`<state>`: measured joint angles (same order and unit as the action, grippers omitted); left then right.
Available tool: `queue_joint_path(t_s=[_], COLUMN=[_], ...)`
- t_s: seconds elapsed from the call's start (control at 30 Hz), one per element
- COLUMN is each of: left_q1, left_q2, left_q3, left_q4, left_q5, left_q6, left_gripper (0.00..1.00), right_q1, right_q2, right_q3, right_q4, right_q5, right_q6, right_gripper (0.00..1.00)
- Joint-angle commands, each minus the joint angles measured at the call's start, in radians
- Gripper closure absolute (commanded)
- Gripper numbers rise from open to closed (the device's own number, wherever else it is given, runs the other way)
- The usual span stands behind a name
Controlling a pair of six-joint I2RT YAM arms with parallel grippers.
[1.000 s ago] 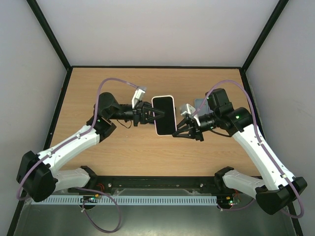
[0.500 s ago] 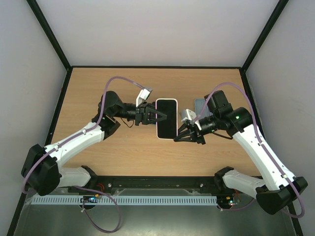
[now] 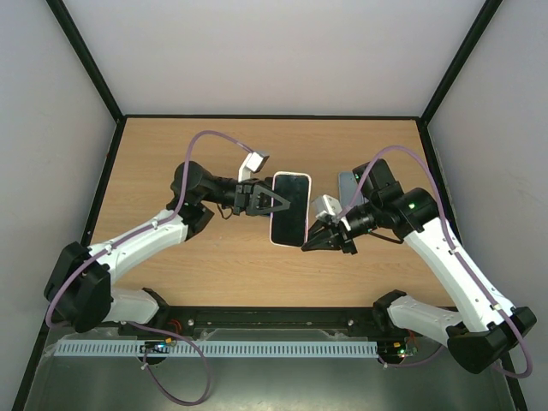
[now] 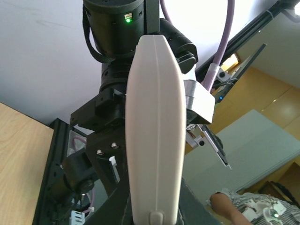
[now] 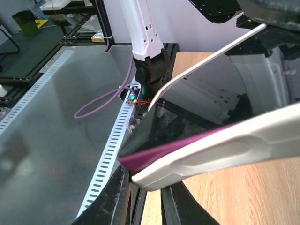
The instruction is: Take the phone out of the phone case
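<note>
- The phone (image 3: pixel 289 208), seated in its phone case (image 4: pixel 154 136), is held above the table (image 3: pixel 214 145) between both arms, so that it can be worked from two sides.
- The left gripper (image 3: pixel 276 201) is clamped on the left long edge of the phone case as an anchor.
- The right gripper (image 3: pixel 306 242) is pinched on the lower right corner, probably to peel the lip; whether the phone is caught too cannot be told.
- A dark screen, a white shell and a magenta inner edge are seen.

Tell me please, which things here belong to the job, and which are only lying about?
For the job:
- phone
- phone case
- left gripper, shut on the phone case
- right gripper, shut on its lower corner

Only lying about:
- small grey object by the right arm, too unclear to name
- wooden table
</note>
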<state>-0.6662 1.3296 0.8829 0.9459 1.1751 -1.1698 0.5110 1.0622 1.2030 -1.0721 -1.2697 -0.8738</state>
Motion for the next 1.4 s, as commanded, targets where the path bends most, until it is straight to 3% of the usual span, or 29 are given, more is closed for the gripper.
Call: queue_joint_path(t_s=[0.0,0.23,0.73,0.97,1.17,1.37], left_q1=[-0.016,-0.018,-0.018,-0.021,-0.047,-0.088], left_q2=[-0.018,-0.018,-0.068,-0.081,-0.089,-0.080], left_q3=[0.016,0.013,-0.026,-0.053,-0.051,-0.018], left_q4=[0.152,0.153,0.150,0.144,-0.072,-0.351], left_q5=[-0.027,-0.026,-0.029,-0.036,-0.054,-0.086], left_q6=[-0.167,-0.180,-0.168,-0.155,0.024,0.248], left_gripper=[0.97,0.97,0.97,0.97,0.97,0.97], right_q1=[0.001,0.001,-0.023,-0.097,-0.126,-0.141], right_q2=[0.013,0.011,-0.002,-0.002,-0.005,0.008], right_q3=[-0.032,-0.048,-0.135,-0.146,-0.142,-0.132], right_q4=[0.084,0.147,0.572,0.709,0.840,0.894], right_q5=[0.121,0.136,0.218,0.160,0.143,0.163], right_q6=[-0.066,0.006,0.574,0.777,0.989,1.113], right_gripper=[0.89,0.89,0.88,0.84,0.64,0.53])
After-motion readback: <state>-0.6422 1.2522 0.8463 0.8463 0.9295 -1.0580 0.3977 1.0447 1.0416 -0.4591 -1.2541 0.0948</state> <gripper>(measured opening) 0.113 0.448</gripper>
